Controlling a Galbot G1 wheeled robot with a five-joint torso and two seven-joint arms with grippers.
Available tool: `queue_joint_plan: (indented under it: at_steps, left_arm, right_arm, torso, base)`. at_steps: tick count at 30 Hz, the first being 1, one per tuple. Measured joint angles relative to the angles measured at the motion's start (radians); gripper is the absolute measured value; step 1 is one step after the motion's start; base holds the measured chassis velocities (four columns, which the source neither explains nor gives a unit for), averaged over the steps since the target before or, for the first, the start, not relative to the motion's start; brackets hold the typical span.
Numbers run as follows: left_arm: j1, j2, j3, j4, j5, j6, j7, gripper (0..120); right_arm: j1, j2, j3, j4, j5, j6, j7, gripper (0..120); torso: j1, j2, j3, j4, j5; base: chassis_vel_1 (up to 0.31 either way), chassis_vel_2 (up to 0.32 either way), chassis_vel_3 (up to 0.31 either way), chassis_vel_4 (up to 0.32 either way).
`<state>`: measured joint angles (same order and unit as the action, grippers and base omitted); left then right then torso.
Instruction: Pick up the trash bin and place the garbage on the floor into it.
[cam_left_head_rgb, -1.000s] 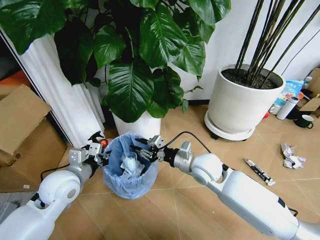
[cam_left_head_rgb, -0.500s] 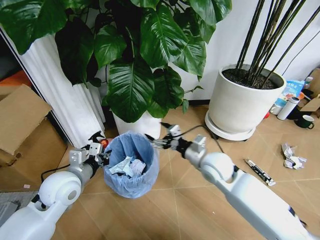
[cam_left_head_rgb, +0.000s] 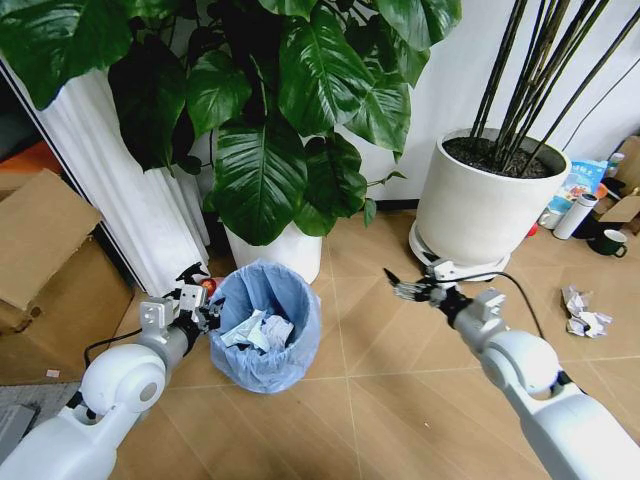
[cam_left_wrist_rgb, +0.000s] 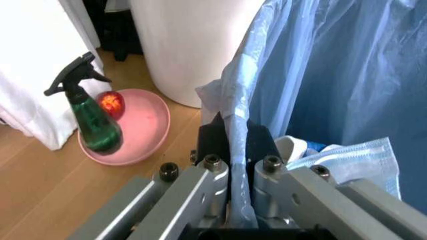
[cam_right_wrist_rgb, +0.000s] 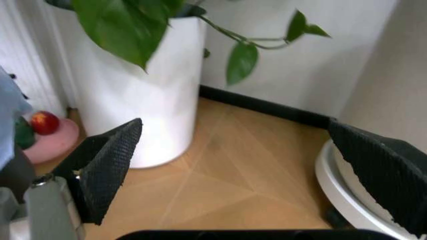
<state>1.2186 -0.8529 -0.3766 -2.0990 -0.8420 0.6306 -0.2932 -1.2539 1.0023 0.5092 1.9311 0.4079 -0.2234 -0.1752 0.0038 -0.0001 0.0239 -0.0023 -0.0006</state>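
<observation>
The trash bin (cam_left_head_rgb: 292, 300), lined with a crinkly light-blue bag, stands on the floor at front left. A light-blue face mask and other white litter lie inside it. My left gripper (cam_left_head_rgb: 205, 311) is shut on the bin's left rim. In the left wrist view the fingers (cam_left_wrist_rgb: 212, 142) pinch the bag's edge (cam_left_wrist_rgb: 235, 120). My right gripper (cam_left_head_rgb: 405, 288) hangs open and empty over the floor to the right of the bin, its pads (cam_right_wrist_rgb: 110, 167) wide apart with nothing between them. A crumpled white paper piece of garbage (cam_left_head_rgb: 585, 312) lies on the floor at far right.
A white plant pot (cam_left_head_rgb: 283, 252) stands just behind the bin. A larger white pot (cam_left_head_rgb: 485, 210) is at back right. A cardboard box (cam_left_head_rgb: 40, 240) sits at left. A pink dish (cam_left_wrist_rgb: 143, 135) with a green spray bottle (cam_left_wrist_rgb: 93, 127) lies beside the bin. A white bottle (cam_left_head_rgb: 575, 215) and dark mug (cam_left_head_rgb: 608, 243) stand far right.
My right gripper has drawn back from over the bin and swung right, empty. A paper wad it held now lies in the bin. The left gripper has stayed on the rim.
</observation>
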Motion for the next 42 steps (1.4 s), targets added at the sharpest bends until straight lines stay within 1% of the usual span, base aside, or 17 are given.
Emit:
queue_joint_plan:
  at_steps: [4,10,15,18,20,21,25,27,31,32,34,39,40,42]
  left_arm:
    - [0.008,-0.008,-0.007,-0.004,0.011,-0.001,0.009,0]
    - [0.012,-0.015,-0.007,-0.013,0.017,-0.002,0.013,0]
    - [0.015,-0.017,-0.008,-0.024,0.018,-0.003,0.016,0]
    - [0.017,-0.018,-0.007,-0.029,0.018,-0.003,0.017,0]
    - [0.021,-0.02,-0.007,-0.036,0.02,-0.004,0.017,0]
    - [0.025,-0.023,-0.006,-0.039,0.023,-0.004,0.017,0]
    - [0.034,-0.033,-0.004,-0.049,0.031,-0.004,0.017,0]
    - [0.04,-0.038,-0.003,-0.055,0.034,-0.004,0.016,0]
    - [0.051,-0.042,-0.001,-0.067,0.039,-0.005,0.011,0]
    - [0.057,-0.045,0.0,-0.07,0.041,-0.005,0.01,0]
    - [0.065,-0.05,0.0,-0.075,0.044,-0.006,0.007,0]
    - [0.075,-0.056,0.001,-0.082,0.047,-0.007,0.003,0]
    - [0.076,-0.056,0.0,-0.082,0.047,-0.007,0.003,0]
    - [0.076,-0.053,-0.001,-0.082,0.047,-0.007,0.003,0]
  right_arm:
    - [-0.041,0.021,0.044,0.0,-0.012,0.008,-0.008,100]
    - [-0.055,0.033,0.059,0.0,-0.02,0.013,-0.009,100]
    - [-0.068,0.036,0.074,0.004,-0.019,0.016,-0.009,100]
    - [-0.074,0.039,0.082,0.006,-0.019,0.018,-0.009,100]
    - [-0.081,0.045,0.087,0.009,-0.021,0.02,-0.009,100]
    - [-0.087,0.049,0.091,0.01,-0.025,0.024,-0.01,100]
    - [-0.1,0.054,0.1,0.012,-0.033,0.032,-0.014,100]
    - [-0.106,0.056,0.107,0.014,-0.035,0.035,-0.017,100]
    - [-0.113,0.06,0.117,0.018,-0.038,0.038,-0.022,100]
    - [-0.116,0.062,0.122,0.018,-0.039,0.039,-0.023,100]
    - [-0.12,0.066,0.128,0.019,-0.04,0.041,-0.024,100]
    - [-0.13,0.069,0.137,0.019,-0.047,0.051,-0.029,100]
    - [-0.132,0.07,0.138,0.019,-0.048,0.052,-0.03,100]
    - [-0.134,0.071,0.14,0.018,-0.049,0.054,-0.031,100]
  torso:
    - [0.0,0.0,0.0,0.0001,-0.0001]
    - [0.0,0.0,0.0,0.0001,-0.0001]
    - [0.0,0.0,0.0,0.0002,0.0002]
    - [0.0,0.0,0.0,-0.0003,-0.0006]
    - [0.0,0.0,0.0,-0.0002,0.0005]
    - [0.0,0.0,0.0,-0.0002,-0.0002]
    - [0.0,0.0,0.0,0.0001,0.0001]
    - [0.0,0.0,0.0,0.0,-0.0006]
    - [0.0,0.0,0.0,0.0001,0.0003]
    - [0.0,0.0,0.0,-0.0001,-0.0004]
    - [0.0,0.0,0.0,0.0002,-0.0002]
    - [0.0,0.0,0.0,-0.0001,-0.0003]
    - [0.0,0.0,0.0,-0.0001,0.0002]
    - [0.0,0.0,0.0,0.0,-0.0004]
  base:
    - [-0.01,-0.013,0.009,0.007]
    - [-0.076,-0.077,0.081,0.093]
    - [-0.177,-0.167,0.168,0.17]
    - [-0.201,-0.192,0.185,0.178]
    - [-0.201,-0.176,0.169,0.189]
    - [-0.187,-0.186,0.187,0.197]
    - [-0.179,-0.184,0.181,0.194]
    - [-0.163,-0.185,0.175,0.177]
    - [-0.186,-0.194,0.184,0.171]
    - [-0.211,-0.194,0.196,0.178]
    - [-0.216,-0.201,0.199,0.205]
    - [-0.208,-0.198,0.2,0.197]
    - [-0.207,-0.196,0.192,0.199]
    - [-0.202,-0.204,0.212,0.207]
